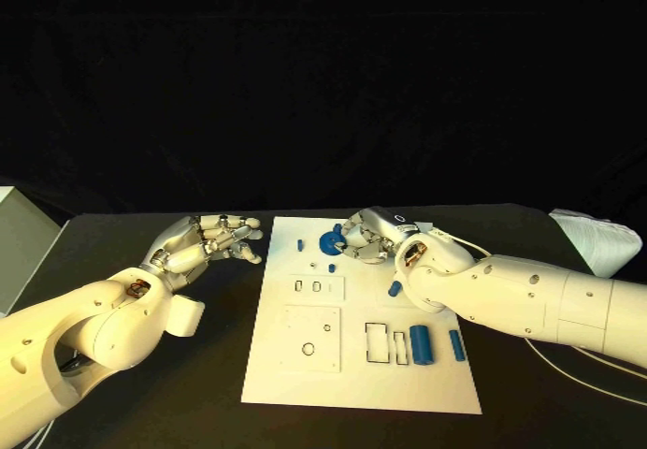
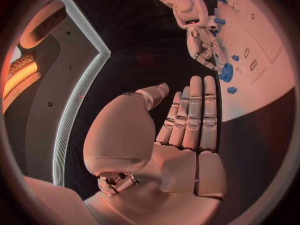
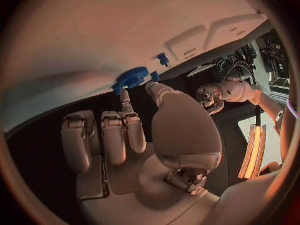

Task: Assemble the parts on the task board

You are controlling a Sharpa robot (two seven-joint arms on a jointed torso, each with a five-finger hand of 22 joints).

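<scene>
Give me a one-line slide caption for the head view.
Right hand reaches the round blue gear-like part at the white task board's far edge; left hand hovers open beside it.

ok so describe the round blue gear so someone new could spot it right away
Start at the white task board in the middle of the table and go to its far edge, by the right hand. The blue gear lies there at that hand's fingertips: the only round, toothed piece; the other blue parts are small pegs or bars.

Both arms wear smooth, rounded white shells; the left hand (image 1: pixel 209 240) and right hand (image 1: pixel 366 236) are silver and segmented, and a thin white cable (image 1: pixel 582 368) trails under the right forearm
</scene>
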